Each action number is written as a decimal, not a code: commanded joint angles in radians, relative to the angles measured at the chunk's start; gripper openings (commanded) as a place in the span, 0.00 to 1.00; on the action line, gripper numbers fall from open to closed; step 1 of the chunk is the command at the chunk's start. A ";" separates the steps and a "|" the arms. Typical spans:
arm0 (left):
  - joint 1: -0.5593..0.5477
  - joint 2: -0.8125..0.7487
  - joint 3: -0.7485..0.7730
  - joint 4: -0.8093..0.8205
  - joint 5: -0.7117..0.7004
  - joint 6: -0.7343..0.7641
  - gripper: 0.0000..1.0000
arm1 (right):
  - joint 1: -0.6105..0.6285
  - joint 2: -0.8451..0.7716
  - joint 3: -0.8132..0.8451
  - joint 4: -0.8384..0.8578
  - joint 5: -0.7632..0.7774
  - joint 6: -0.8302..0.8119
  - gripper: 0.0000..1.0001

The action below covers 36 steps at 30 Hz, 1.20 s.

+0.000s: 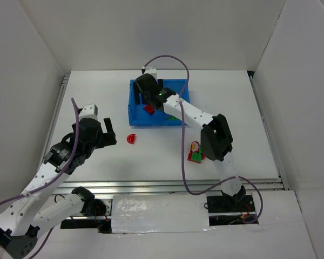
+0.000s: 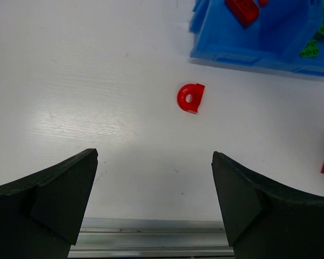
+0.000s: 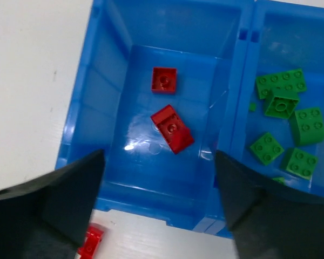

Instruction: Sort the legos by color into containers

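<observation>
Open and empty, the right gripper (image 3: 159, 162) hangs above red bricks (image 3: 171, 128) in the tray's (image 3: 81, 108) left compartment; the left gripper (image 2: 154, 156) gapes empty.

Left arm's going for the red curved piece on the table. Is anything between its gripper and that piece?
Nothing visible. The left gripper is open, and only table surface lies between it and the red curved piece. The blue tray sits beyond it.
</observation>
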 commanded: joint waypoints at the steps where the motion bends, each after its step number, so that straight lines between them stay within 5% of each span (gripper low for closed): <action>1: 0.002 0.026 -0.016 0.065 0.125 -0.076 1.00 | -0.003 -0.027 0.095 -0.055 0.006 -0.060 0.97; 5: 0.002 0.092 -0.082 0.186 0.165 -0.106 0.99 | -0.003 -0.093 0.142 -0.116 0.023 -0.069 1.00; 12: -0.004 0.418 -0.125 0.439 0.186 -0.048 0.99 | -0.005 -0.643 -0.447 0.048 -0.086 0.013 1.00; 17: 0.002 0.666 -0.015 0.439 0.116 0.011 0.99 | 0.001 -0.909 -0.690 0.039 -0.184 0.047 1.00; 30: 0.035 0.934 0.073 0.473 0.169 0.029 0.91 | 0.026 -1.161 -0.823 -0.039 -0.162 0.035 0.99; 34: 0.039 0.952 0.062 0.488 0.202 0.040 0.67 | 0.027 -1.196 -0.833 -0.044 -0.152 0.033 0.99; 35: 0.039 0.948 0.056 0.491 0.211 0.040 0.56 | 0.026 -1.201 -0.833 -0.047 -0.147 0.035 1.00; 36: 0.039 0.940 0.040 0.493 0.226 0.039 0.34 | 0.026 -1.207 -0.833 -0.053 -0.142 0.035 1.00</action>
